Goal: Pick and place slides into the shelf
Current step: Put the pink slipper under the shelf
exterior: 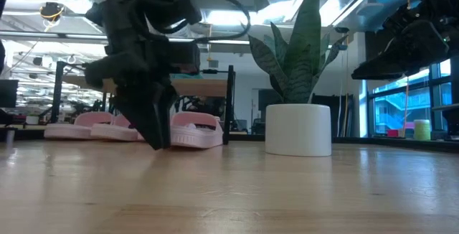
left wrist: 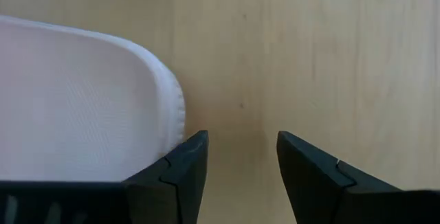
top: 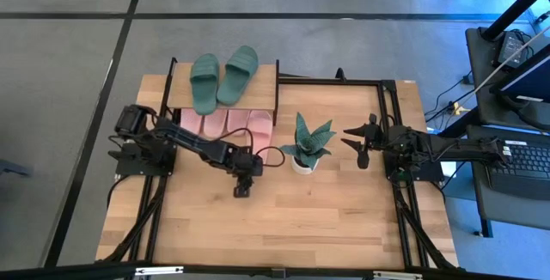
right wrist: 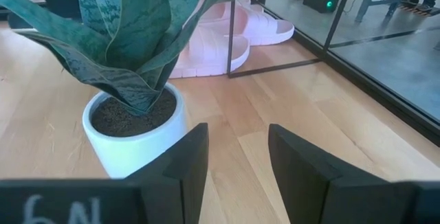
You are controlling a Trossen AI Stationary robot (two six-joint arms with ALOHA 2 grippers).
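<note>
The shelf (top: 265, 91) stands at the table's far side. The dark green slides (top: 222, 78) lie on its wooden top board. Pale pink slides (top: 225, 125) lie side by side under that board, and they show in the low view too (exterior: 93, 128). One pink slide (top: 270, 153) sticks out toward the near edge, its sole on the table (exterior: 195, 130). My left gripper (top: 243, 187) is open and points down at the tabletop (exterior: 159, 139), just near of that slide. In its wrist view the slide's pale rounded end (left wrist: 82, 100) lies beside the fingers (left wrist: 240, 162). My right gripper (top: 359, 143) is open and waits right of the plant (right wrist: 237, 155).
A green spiky plant in a white pot (top: 307, 149) stands between the two grippers, close to the shelf's right leg (right wrist: 232, 38). Bare wooden tabletop (top: 284, 220) stretches toward the near edge. Black frame rails (top: 400, 203) run along the table's sides.
</note>
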